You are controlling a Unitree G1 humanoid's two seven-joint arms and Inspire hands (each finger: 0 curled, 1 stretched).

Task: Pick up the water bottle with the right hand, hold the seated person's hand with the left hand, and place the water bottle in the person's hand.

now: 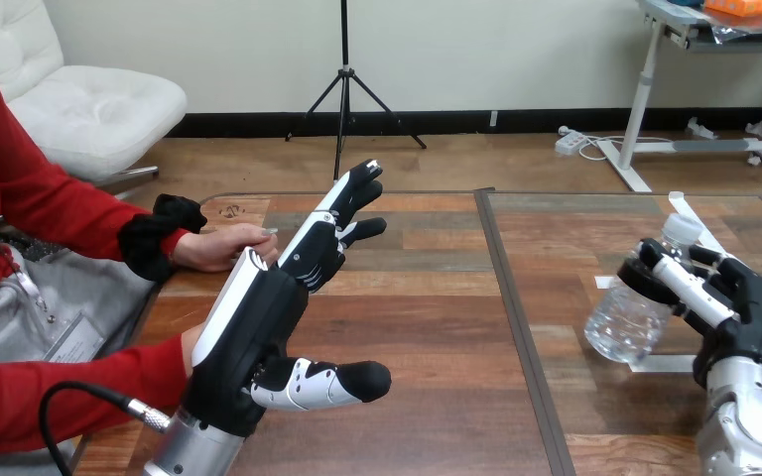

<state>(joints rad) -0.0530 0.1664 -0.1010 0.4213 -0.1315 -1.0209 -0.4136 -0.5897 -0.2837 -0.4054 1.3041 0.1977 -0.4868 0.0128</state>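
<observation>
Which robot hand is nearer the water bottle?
Right. The right hand is curled round the water bottle; the left hand is across the table, beside the person's hand.

Head camera, looking forward and down across wooden table (437,327), close range.

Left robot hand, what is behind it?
The person's hand rests on the wooden table behind the left hand, which covers part of its fingers; whether the two touch cannot be told.
</observation>
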